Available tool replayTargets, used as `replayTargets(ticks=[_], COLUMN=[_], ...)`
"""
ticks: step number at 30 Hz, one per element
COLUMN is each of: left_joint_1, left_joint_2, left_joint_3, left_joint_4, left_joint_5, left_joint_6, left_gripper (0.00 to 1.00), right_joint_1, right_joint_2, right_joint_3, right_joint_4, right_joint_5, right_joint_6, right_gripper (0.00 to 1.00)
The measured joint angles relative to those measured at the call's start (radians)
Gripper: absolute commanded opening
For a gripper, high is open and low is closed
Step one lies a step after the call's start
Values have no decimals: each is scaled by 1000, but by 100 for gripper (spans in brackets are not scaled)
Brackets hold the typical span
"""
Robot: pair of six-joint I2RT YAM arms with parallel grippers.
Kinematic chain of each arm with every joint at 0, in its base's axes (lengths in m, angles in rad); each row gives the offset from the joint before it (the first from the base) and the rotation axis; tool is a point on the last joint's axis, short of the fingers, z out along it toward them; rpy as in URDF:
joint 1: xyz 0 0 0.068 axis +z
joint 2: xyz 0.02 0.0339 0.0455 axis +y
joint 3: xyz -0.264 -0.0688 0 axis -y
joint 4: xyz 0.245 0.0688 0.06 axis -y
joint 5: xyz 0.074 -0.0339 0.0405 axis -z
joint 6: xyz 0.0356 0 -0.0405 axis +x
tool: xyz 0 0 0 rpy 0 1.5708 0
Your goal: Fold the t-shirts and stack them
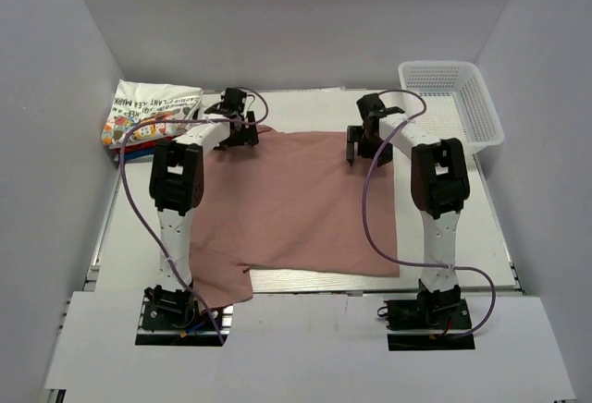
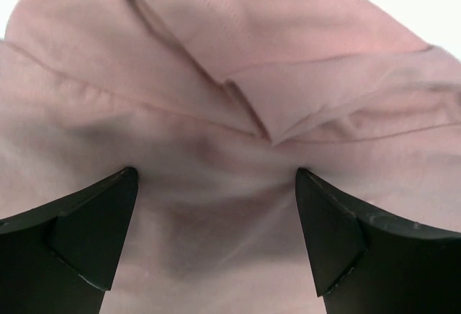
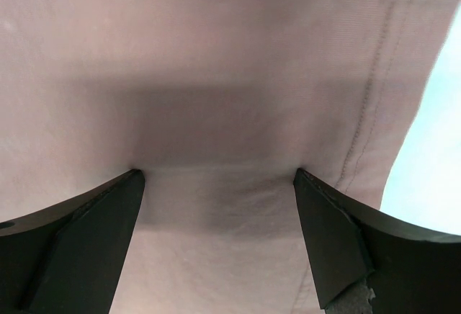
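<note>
Folded stack: sits off the pink tee's far-left corner, apart from it. A white cartoon-printed shirt lies on top, with red and blue edges showing beneath. It is probably kept to the side so finished shirts stay out of the working area.

Left gripper: hovers over the pink tee's far-left corner with its jaws spread wide and nothing between them. The left wrist view shows creased, bunched cloth just below the fingertips. That looks like a spot chosen because the corner gives an edge to pinch.

Pink tee: lies spread across the middle of the table, mostly flat and not yet folded. Its near-left part trails in a loose flap towards the left arm's base. No print shows from above. It is laid open so that it can be folded evenly.

Right gripper: hangs over the pink tee's far-right corner, released and empty, with its jaws wide. The stitched hem runs just right of the fingers, and bare table lies beyond it.

Step, as judged: both grippers are at matching far corners, which suggests a two-handed pinch to bring the far edge over.

White mesh basket: stands beyond the pink tee's far-right corner, well apart, and plays no part in this step.
</note>
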Motion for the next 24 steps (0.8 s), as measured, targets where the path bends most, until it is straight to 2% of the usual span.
replayTargets(ticks=[6,10,14,19,24], left_joint_1=[3,9,17,18,13], left_joint_2=[245,391,408,406,307], left_joint_3=[409,637,647,665,629], left_joint_4=[-55,-2,73,92,62], left_joint_5=[69,138,213,274,279], left_joint_6=[9,13,7,-3,10], left_gripper=[100,100,100,100,100], right_joint_1=[-85,-132,-158,-150,-117], right_joint_2=[216,335,347,338,246], right_joint_3=[362,558,573,574,556], right_joint_4=[-63,-41,-6,11,9], right_joint_5=[6,4,-38,-76,-93], right_joint_6=[-21,-61,-113,-192,-241], right_gripper=[90,90,90,90,90])
